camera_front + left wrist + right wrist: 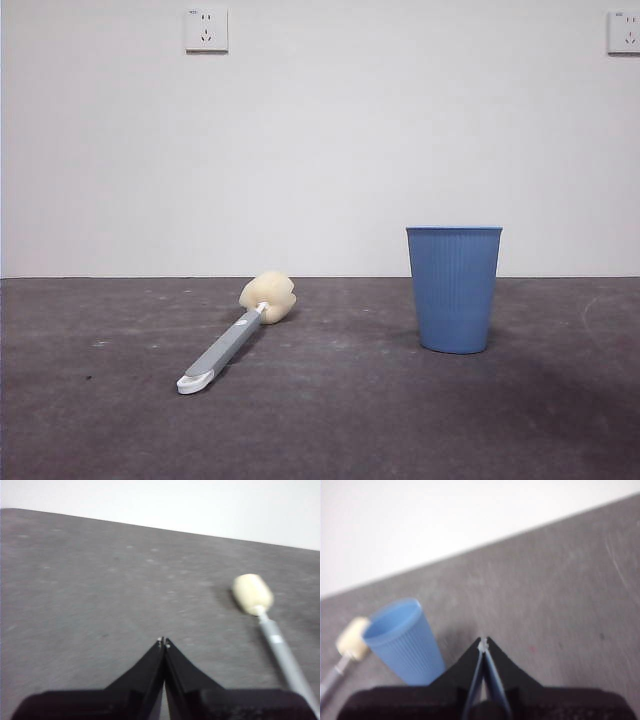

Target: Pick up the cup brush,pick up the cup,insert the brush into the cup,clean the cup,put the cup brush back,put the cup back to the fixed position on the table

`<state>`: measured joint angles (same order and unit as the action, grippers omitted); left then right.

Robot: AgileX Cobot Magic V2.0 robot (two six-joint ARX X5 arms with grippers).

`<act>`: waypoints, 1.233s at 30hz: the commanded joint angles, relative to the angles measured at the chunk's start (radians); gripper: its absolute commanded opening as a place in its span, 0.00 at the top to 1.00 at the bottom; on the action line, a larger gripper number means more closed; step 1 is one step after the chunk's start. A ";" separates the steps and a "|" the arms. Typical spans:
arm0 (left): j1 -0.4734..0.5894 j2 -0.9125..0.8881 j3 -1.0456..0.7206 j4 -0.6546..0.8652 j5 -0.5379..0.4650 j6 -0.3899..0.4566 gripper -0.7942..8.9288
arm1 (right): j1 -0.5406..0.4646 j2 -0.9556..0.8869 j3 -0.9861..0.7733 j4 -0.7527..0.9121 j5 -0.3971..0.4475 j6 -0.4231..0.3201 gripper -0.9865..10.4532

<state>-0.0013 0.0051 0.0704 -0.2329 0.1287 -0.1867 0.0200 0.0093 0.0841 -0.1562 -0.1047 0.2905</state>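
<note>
Nearest on the surface (320,430) lies the cup brush (232,340), well left of the upright cup (454,288), light and stiff, best gripped mid-handle, not the soft sponge; left pincer (164,641) and right pincer (483,641) pressed together, empty.

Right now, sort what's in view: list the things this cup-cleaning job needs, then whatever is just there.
For the job: cup brush, lying on the table; cup, standing upright; left gripper and right gripper, both shut, holding nothing.

Just there: two wall sockets.
</note>
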 commanded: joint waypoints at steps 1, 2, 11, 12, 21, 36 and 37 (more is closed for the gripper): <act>0.003 0.004 0.061 -0.019 0.011 -0.060 0.92 | 0.001 0.010 0.068 0.017 0.000 0.027 0.92; 0.003 0.008 0.085 -0.035 0.011 -0.071 0.92 | 0.001 0.019 0.093 0.012 -0.001 0.027 0.92; 0.003 0.139 0.329 -0.203 0.195 -0.069 0.92 | 0.003 0.215 0.375 -0.194 -0.133 -0.043 0.92; 0.003 0.159 0.358 -0.229 0.214 -0.062 0.92 | 0.003 0.243 0.406 -0.229 -0.166 -0.065 0.92; 0.003 0.389 0.622 -0.522 0.469 0.150 0.92 | 0.003 0.537 0.693 -0.641 -0.476 -0.271 0.92; 0.001 0.556 0.757 -0.785 0.583 0.314 0.91 | 0.055 0.663 0.802 -0.911 -0.550 -0.422 0.90; 0.001 0.556 0.757 -0.786 0.579 0.312 0.89 | 0.055 0.663 0.802 -0.911 -0.549 -0.422 0.86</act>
<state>-0.0017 0.5632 0.8249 -1.0241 0.7124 0.1062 0.0727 0.6727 0.8818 -1.0698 -0.6537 -0.1207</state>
